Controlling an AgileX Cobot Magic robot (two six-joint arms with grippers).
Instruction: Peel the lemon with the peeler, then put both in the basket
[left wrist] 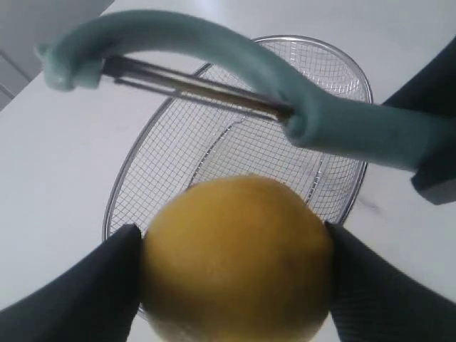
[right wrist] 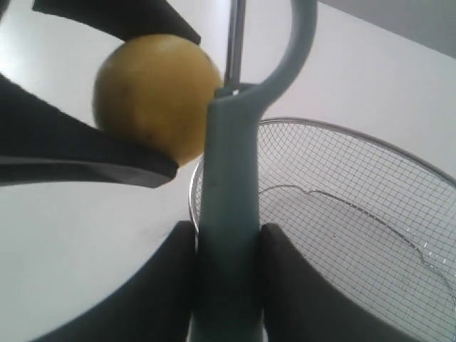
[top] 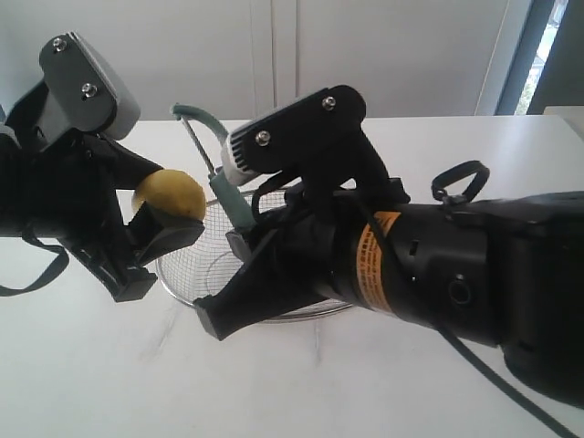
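We count one round yellow lemon (left wrist: 235,249), one teal plastic peeler (right wrist: 228,178) and one silver wire-mesh basket (right wrist: 342,164). The left tool (left wrist: 231,281), half-spread, clamps the lemon. The right tool (right wrist: 229,285), narrow, clamps the peeler handle. The basket lies beneath both.

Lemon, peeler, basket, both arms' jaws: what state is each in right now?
lemon: held in the air, skin looks unpeeled.
peeler: held by its handle, blade off the lemon.
basket: on the table, nothing seen in it.
left gripper: jaws shut on the lemon.
right gripper: jaws shut on the peeler.
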